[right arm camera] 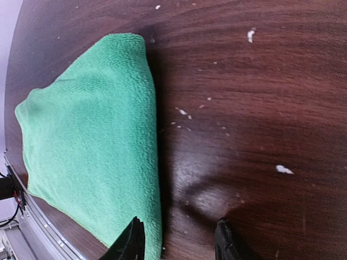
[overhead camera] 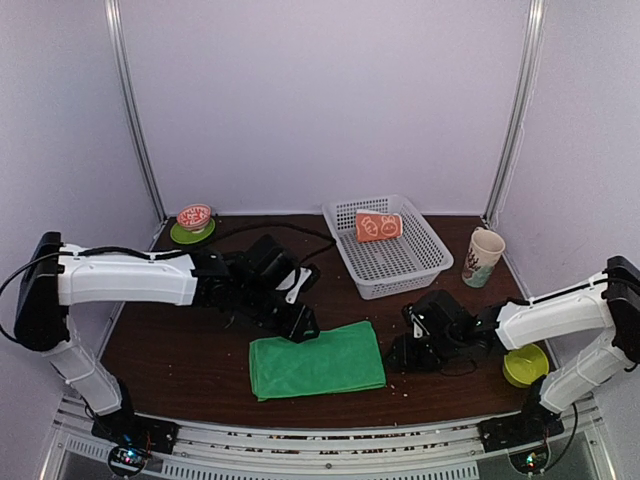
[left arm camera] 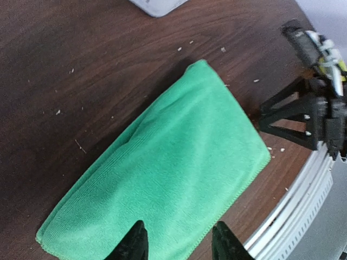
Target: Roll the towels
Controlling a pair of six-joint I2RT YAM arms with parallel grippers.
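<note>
Top external: the green towel [overhead camera: 318, 360] lies folded flat near the table's [overhead camera: 180, 360] front edge, with bare wood to its left. The orange towel [overhead camera: 378, 226] sits rolled in the basket [overhead camera: 400, 262].

Left wrist: the left gripper [left arm camera: 179, 244], jaws parted and empty, is over the towel's long edge.

Right wrist: the right gripper [right arm camera: 179, 241], parted and empty, has one finger at the towel's side edge, with bare wood beside it.

Overhead view of mine: fixed, high, behind arm bases, facing down and forward; far enough to hold whole table [overhead camera: 180, 370]. My left wrist view: close, steep down, left gripper [left arm camera: 181, 246] at frame's 6 o'clock. My right wrist view: same closeness, right gripper [right arm camera: 179, 244] at 6 o'clock. All three share green towel [overhead camera: 317, 360]; left wrist view catches right gripper at 3 o'clock.
</note>
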